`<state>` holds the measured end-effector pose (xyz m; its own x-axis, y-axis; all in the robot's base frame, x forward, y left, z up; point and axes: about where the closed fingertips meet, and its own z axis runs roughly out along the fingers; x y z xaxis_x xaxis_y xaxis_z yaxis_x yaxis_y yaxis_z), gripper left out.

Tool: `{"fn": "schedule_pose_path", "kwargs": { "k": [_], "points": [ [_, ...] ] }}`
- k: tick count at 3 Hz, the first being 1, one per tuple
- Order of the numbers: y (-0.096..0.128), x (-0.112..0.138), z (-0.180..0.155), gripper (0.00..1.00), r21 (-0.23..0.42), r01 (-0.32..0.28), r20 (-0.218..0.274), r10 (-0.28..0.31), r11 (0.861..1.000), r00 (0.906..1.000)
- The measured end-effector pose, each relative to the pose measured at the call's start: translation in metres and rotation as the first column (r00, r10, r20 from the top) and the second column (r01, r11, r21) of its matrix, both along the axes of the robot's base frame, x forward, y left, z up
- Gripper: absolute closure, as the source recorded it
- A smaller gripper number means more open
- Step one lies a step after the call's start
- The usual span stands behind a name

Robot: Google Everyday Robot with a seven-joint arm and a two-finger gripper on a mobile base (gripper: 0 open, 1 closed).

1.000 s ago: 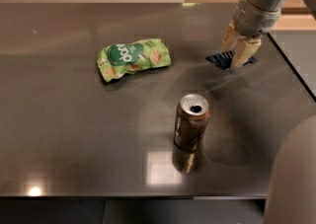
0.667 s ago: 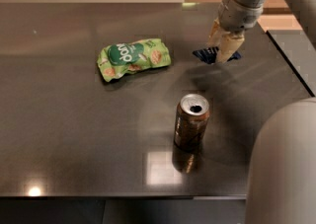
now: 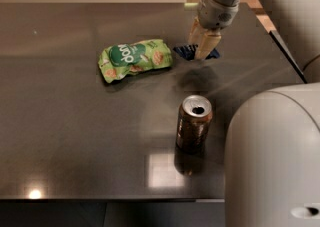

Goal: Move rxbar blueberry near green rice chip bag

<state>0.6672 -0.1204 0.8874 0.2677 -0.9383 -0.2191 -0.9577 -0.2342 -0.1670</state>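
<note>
The gripper (image 3: 202, 50) pinches the rxbar blueberry (image 3: 184, 51) just beside the green rice chip bag (image 3: 134, 59). Next, I think, set it down and let go.

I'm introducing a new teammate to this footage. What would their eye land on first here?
Probably the green bag, bright against the dark table, left of centre. Just right of it, at the back, the pincer is closed on the blue bar, and an opened can stands upright nearer the front.
</note>
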Motion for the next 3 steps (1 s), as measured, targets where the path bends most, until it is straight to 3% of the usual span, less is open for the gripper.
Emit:
{"fn": "schedule_pose_path", "kwargs": {
  "k": [1,3],
  "points": [
    [0.026,0.005,-0.006,0.81,0.017,-0.007,-0.016,0.007,1.0,0.9998],
    [0.038,0.011,-0.018,0.35,0.026,0.019,-0.041,-0.017,0.999,0.999]
  ]
}}
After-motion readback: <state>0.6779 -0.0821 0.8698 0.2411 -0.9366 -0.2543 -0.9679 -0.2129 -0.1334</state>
